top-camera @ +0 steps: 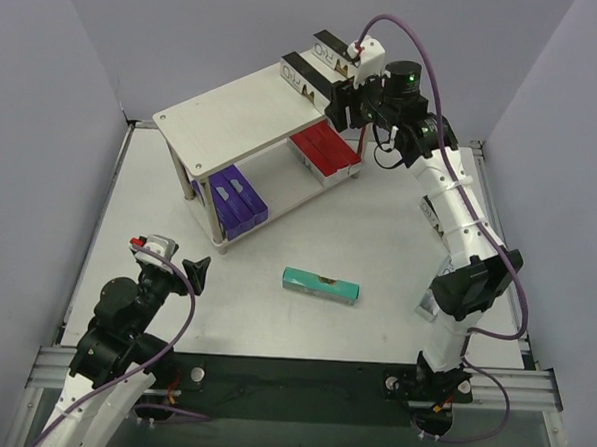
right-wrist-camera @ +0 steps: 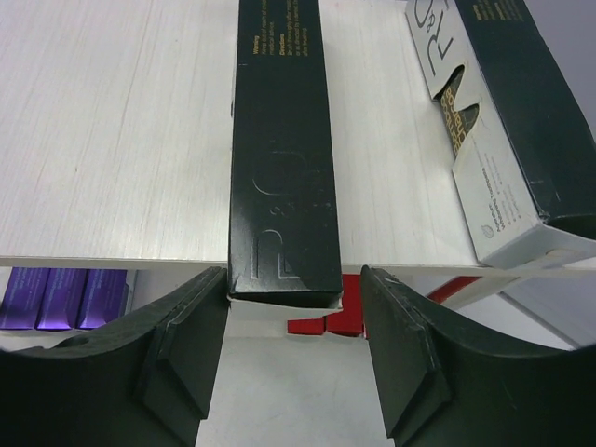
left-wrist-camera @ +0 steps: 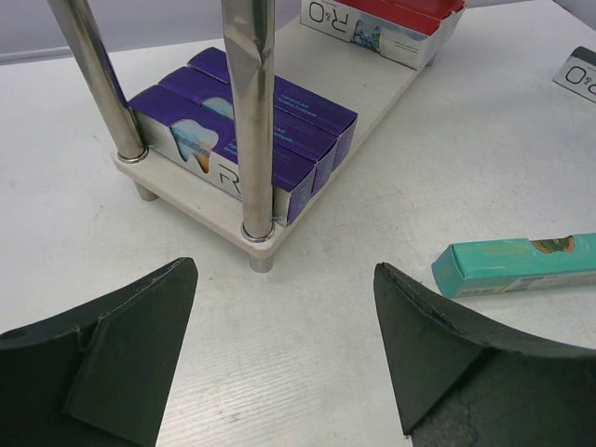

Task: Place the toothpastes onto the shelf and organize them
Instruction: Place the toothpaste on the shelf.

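1. Right gripper [right-wrist-camera: 292, 284] open, jaws flanking the black carton [right-wrist-camera: 279, 140] on the shelf [top-camera: 234, 115] top board, far right.
2. Left gripper [left-wrist-camera: 286, 270] open, empty.
3. Teal carton [top-camera: 320, 284] lies mid table [top-camera: 378, 228]: light, glossy (crushable, I reckon); I'd pinch its long sides gently.

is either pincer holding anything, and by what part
Nothing is held. The right pincer flanks the end of a black toothpaste on the shelf, gap showing; the left pincer is open, empty.
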Robot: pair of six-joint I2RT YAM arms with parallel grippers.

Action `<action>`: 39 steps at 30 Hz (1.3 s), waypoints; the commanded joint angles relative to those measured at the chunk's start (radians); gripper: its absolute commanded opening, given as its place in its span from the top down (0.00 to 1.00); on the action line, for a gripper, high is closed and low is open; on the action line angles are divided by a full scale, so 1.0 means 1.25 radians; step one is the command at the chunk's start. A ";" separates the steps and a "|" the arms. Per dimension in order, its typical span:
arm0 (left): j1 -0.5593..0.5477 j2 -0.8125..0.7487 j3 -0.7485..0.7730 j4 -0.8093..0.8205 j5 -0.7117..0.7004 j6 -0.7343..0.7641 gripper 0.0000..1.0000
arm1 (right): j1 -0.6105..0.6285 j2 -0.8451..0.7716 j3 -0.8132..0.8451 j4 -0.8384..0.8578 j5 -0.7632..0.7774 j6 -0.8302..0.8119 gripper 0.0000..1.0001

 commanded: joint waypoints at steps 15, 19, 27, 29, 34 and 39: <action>0.006 0.006 0.002 0.041 0.019 0.008 0.12 | -0.001 -0.088 -0.114 0.189 0.047 0.033 0.55; 0.006 0.008 0.003 0.042 0.019 0.008 0.12 | -0.001 -0.079 -0.113 0.200 0.069 0.021 0.60; 0.006 0.011 0.001 0.042 0.018 0.008 0.12 | -0.012 -0.052 -0.092 0.216 0.070 -0.024 0.63; 0.006 0.010 0.002 0.043 0.018 0.008 0.12 | -0.018 -0.045 -0.087 0.219 0.067 -0.022 0.63; 0.006 0.011 0.001 0.043 0.016 0.008 0.12 | -0.034 -0.031 -0.081 0.233 0.058 -0.024 0.63; 0.006 0.012 0.001 0.043 0.016 0.008 0.12 | -0.046 -0.012 -0.068 0.241 0.042 -0.029 0.62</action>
